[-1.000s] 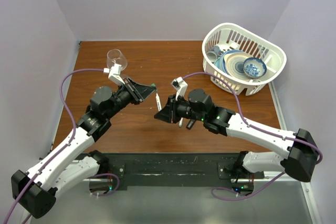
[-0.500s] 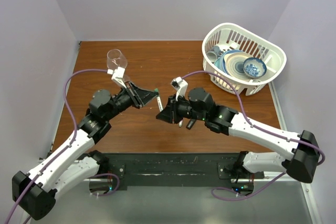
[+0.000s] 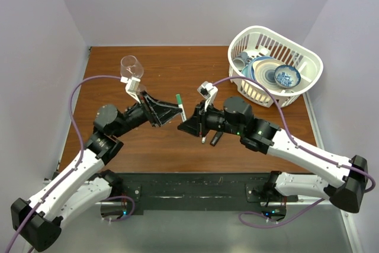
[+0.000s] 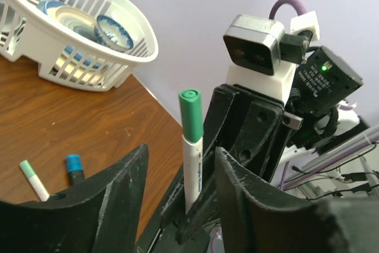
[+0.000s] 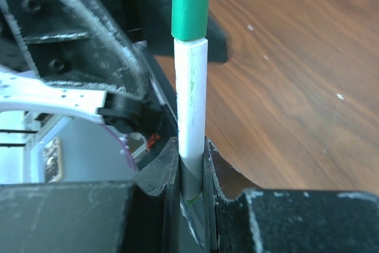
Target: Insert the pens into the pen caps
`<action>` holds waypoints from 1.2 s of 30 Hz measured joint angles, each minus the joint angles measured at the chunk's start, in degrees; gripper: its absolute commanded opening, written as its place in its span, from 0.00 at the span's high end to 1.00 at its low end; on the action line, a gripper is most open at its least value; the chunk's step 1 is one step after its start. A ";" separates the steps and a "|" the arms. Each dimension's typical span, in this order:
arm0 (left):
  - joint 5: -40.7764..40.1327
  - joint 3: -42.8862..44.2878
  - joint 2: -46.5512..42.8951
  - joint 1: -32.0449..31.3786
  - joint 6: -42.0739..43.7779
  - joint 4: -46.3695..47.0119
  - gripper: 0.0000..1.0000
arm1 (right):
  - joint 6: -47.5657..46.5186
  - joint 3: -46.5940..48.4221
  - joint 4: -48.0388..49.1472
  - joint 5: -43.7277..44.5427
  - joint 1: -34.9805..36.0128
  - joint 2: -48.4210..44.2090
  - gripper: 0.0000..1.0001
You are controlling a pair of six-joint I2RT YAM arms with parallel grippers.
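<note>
My right gripper point(image 3: 188, 122) is shut on a white pen point(image 3: 183, 112) and holds it above the table, with a green cap point(image 3: 179, 98) seated on its tip. In the right wrist view the fingers point(image 5: 167, 167) clamp the pen's lower end point(image 5: 191, 99), with the cap point(image 5: 190, 4) on top. My left gripper point(image 3: 168, 111) is open. In its wrist view the jaws stand apart on either side of that capped pen point(image 4: 192, 164) without touching it. A second white pen with a green cap point(image 4: 32, 179) and a black marker with a blue cap point(image 4: 74, 164) lie on the table.
A white dish basket point(image 3: 308, 57) with plates and bowls stands at the back right. A wine glass point(image 3: 131, 66) stands at the back left, just behind my left wrist. The capped pen point(image 3: 204, 138) and marker point(image 3: 216, 139) lie under my right arm.
The green cap that my left gripper carried now sits on the pen in my right gripper. The left gripper has opened and let go of it. Both grippers rose slightly.
</note>
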 measured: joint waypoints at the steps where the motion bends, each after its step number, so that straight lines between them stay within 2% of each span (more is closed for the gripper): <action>1: 0.02 0.50 0.04 0.00 0.02 0.07 0.38 | -0.09 0.00 0.68 -0.68 -0.02 -0.57 1.00; 10: 0.59 5.14 2.51 0.00 -0.31 5.38 0.34 | -0.42 0.00 3.06 -4.74 0.00 -2.03 1.00; 19: 1.51 6.23 4.46 0.00 -1.18 7.67 0.40 | -0.15 -0.02 3.08 -5.25 0.02 -2.05 1.00; 22: 1.68 6.62 5.09 0.00 -1.31 8.07 0.49 | 0.04 -0.02 3.06 -5.27 0.02 -2.05 1.00; 23: 1.68 6.67 5.22 0.00 -1.42 8.13 0.62 | 0.09 -0.02 3.06 -5.29 0.02 -2.05 1.00; 25: 1.81 6.75 5.42 0.00 -1.53 8.22 0.77 | 0.17 -0.02 3.08 -5.29 0.02 -2.05 1.00; 26: 2.08 6.75 5.46 0.00 -1.60 8.35 0.93 | 0.24 -0.02 3.08 -5.29 0.02 -2.05 1.00; 27: 2.38 6.75 5.53 0.00 -1.57 8.68 1.00 | 0.28 -0.02 3.10 -5.33 0.02 -2.05 1.00; 32: 4.44 6.08 5.99 0.33 -3.34 12.70 1.00 | 0.63 0.76 3.28 -5.53 0.11 -2.14 1.00; 36: 4.63 4.13 5.53 0.59 -7.52 18.36 1.00 | -0.57 4.55 -0.81 -5.14 0.72 -1.77 1.00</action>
